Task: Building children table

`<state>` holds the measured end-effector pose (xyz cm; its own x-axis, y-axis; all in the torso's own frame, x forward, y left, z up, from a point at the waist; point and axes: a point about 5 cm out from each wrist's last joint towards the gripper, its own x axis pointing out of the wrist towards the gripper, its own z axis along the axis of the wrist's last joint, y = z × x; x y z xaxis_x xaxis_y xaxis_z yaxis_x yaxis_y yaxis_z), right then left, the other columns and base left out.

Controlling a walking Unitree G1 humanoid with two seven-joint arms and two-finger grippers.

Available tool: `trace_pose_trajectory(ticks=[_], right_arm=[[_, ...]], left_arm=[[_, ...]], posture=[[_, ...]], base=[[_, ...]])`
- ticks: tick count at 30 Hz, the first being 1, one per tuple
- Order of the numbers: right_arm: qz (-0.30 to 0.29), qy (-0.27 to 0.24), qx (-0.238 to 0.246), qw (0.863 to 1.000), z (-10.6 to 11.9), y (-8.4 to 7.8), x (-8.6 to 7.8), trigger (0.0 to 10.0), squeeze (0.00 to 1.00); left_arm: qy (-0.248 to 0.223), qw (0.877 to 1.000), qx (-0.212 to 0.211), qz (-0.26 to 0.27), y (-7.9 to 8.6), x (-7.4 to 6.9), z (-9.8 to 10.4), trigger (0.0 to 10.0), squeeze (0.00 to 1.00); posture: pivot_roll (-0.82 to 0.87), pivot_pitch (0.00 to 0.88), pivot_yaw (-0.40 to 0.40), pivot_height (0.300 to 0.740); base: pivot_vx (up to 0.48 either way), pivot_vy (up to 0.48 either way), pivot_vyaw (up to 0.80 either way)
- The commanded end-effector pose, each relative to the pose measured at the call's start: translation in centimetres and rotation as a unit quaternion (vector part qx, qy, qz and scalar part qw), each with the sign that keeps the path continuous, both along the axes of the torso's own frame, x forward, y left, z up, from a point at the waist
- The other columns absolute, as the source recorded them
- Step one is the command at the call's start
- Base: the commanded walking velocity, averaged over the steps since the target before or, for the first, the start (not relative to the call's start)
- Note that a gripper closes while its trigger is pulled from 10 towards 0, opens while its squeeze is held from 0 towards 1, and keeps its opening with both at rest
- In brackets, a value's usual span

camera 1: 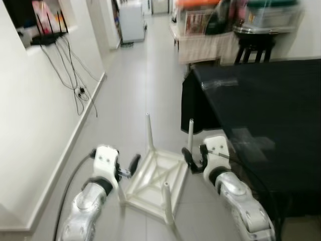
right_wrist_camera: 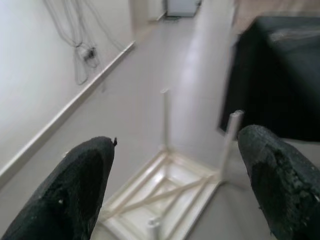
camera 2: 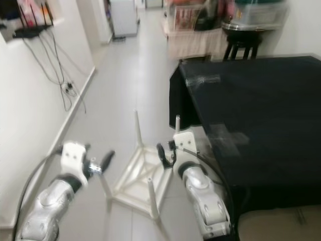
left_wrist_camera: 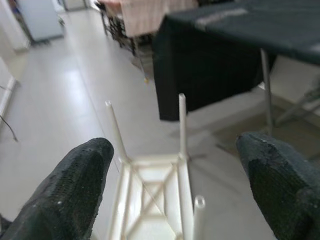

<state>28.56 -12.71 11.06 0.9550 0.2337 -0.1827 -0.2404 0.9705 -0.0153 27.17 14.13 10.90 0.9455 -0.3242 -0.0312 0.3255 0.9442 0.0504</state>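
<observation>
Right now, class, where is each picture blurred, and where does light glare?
Left eye view: the shelves at the far end smear with blur, and the floor shows pale glare. Left wrist view: the white children's table is fairly sharp between soft black fingers. Right wrist view: one upturned leg is blurred.

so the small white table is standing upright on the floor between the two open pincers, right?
Not upright: the small white table lies upside down on the floor, its legs pointing up, as the left eye view shows. The rest holds: it sits between the left pincer and the right pincer, both open.
</observation>
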Motion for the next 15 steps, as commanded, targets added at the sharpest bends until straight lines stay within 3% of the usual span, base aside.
trace_pose_trajectory(ticks=[1,15], right_arm=[[0.022,0.003,0.018,1.000,-0.09,0.86,-0.08,10.0,0.00],[0.041,-0.003,0.032,0.999,0.00,1.28,0.02,10.0,0.00]], left_arm=[[0.017,1.000,0.006,0.003,0.47,-0.02,-0.52,10.0,0.00],[0.024,1.000,0.007,0.004,0.35,0.46,-0.80,10.0,0.00]], posture=[[0.02,0.000,0.023,0.740],[0.02,0.000,0.018,0.740]], base=[[0.000,0.000,0.00],[0.000,0.000,0.00]])
